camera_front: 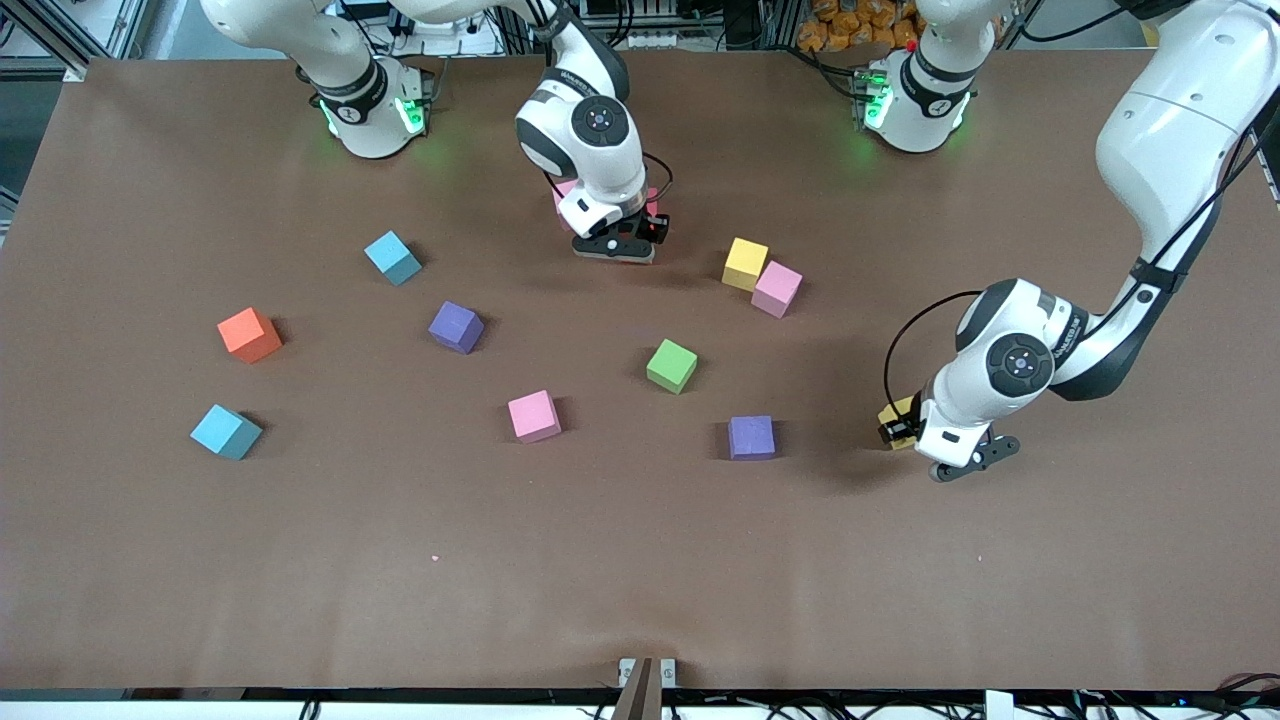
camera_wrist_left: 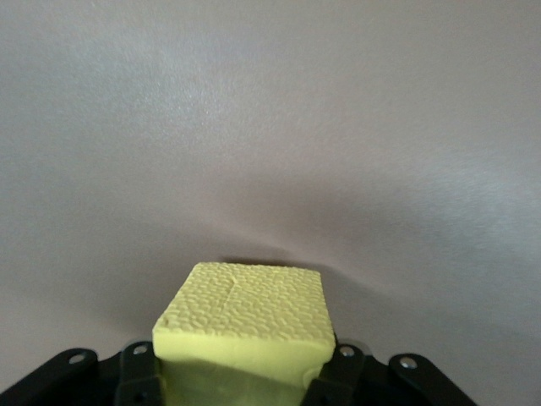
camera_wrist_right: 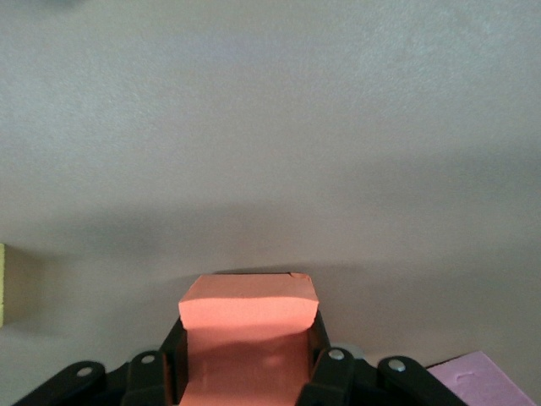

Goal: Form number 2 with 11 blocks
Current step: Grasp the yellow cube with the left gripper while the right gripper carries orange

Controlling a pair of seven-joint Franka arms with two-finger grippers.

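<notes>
Red block (camera_wrist_right: 248,315) between fingers (camera_wrist_right: 328,381)

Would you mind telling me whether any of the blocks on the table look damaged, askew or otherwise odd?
Nothing looks damaged. The blocks lie scattered at mixed angles; only the yellow block and pink block touch. Each gripper holds a block.

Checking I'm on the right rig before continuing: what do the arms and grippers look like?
Two glossy white arms with dark grey joint bands, round dark caps, and green-lit rings at the bases. Black cables loop at each wrist. The left gripper and right gripper have black two-finger jaws.
</notes>
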